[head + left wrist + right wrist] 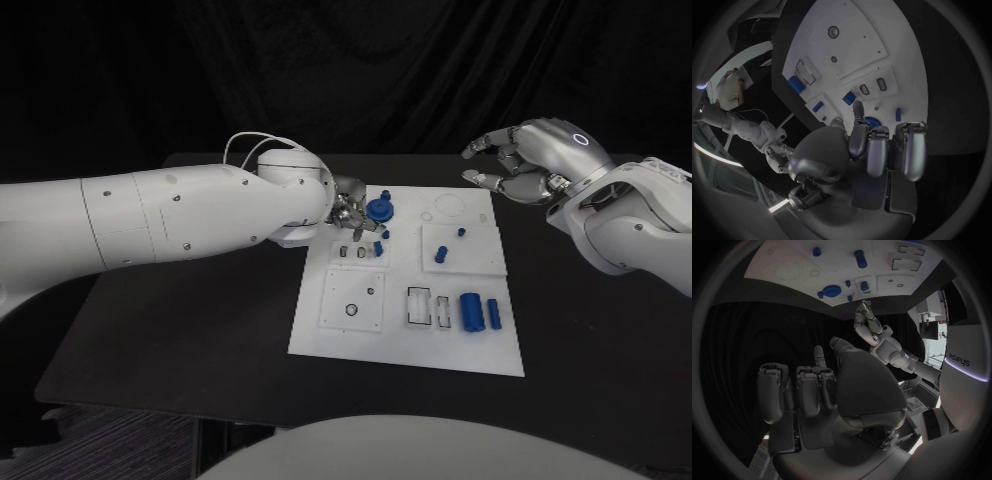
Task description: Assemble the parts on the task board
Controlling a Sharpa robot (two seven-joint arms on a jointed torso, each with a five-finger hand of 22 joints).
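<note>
The white rectangular task board (408, 345) lies in the middle of the black table (188, 330). The left hand (346, 212) reaches over the board's far left corner, fingertips at a round blue gear-like part (379, 210); whether it grips the part cannot be told. Two blue cylindrical parts (480, 312) lie near the board's right edge. The right hand (526, 160) hovers beyond the far right corner, fingers loosely curled, holding nothing.
</note>
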